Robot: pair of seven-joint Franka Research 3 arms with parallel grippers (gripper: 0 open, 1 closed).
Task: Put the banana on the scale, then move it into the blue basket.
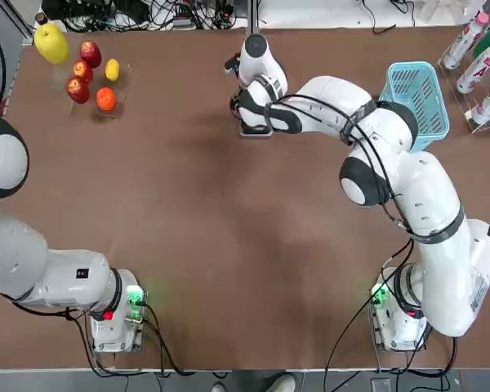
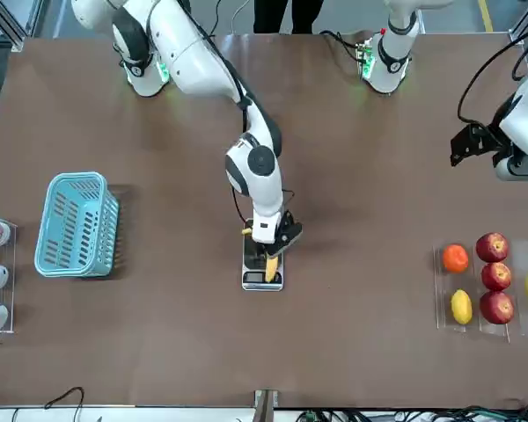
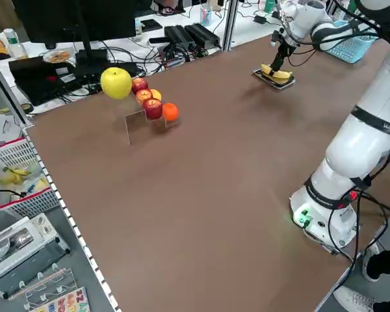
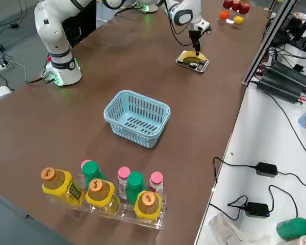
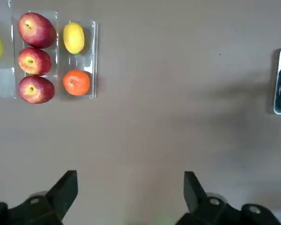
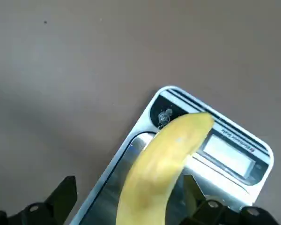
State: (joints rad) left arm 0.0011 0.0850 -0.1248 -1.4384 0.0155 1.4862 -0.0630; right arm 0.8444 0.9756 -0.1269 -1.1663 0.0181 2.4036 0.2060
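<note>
Evidently the banana has been set on the scale, so what seems to be left is the lift and the carry to the basket. Nearest, off at the left edge of the counter [image 1: 229,269], the left hand [image 5: 130,176] is parked with its fingers spread and nothing between them.

Farther out, at the right, the blue basket [image 4: 137,118] is seen upright, with nothing in it. Around the middle, beyond mid-depth, the banana [image 6: 161,173] is laid lengthwise on the scale [image 6: 225,157], its tip near the display. The right hand [image 6: 130,182] is poised low over it, fingers spread to either side; whether either one touches the peel cannot be told.

The banana should be light, firm enough to be lifted but soft under the peel, easily bruised if squeezed hard. The peel may be a little slick, and the curve could let it swivel, so it would best be taken across the thick middle, near its balance point, with a gentle, even pinch. The fingers should be kept off the scale's rim, lest it be dragged along. A raise above the basket's rim will be needed before the rightward carry, and a low release.

Farther still, at the left, apples [image 5: 36,30], a lemon [image 5: 74,38] and an orange fruit [image 5: 77,82] are held in a clear tray [image 5: 94,61].
</note>
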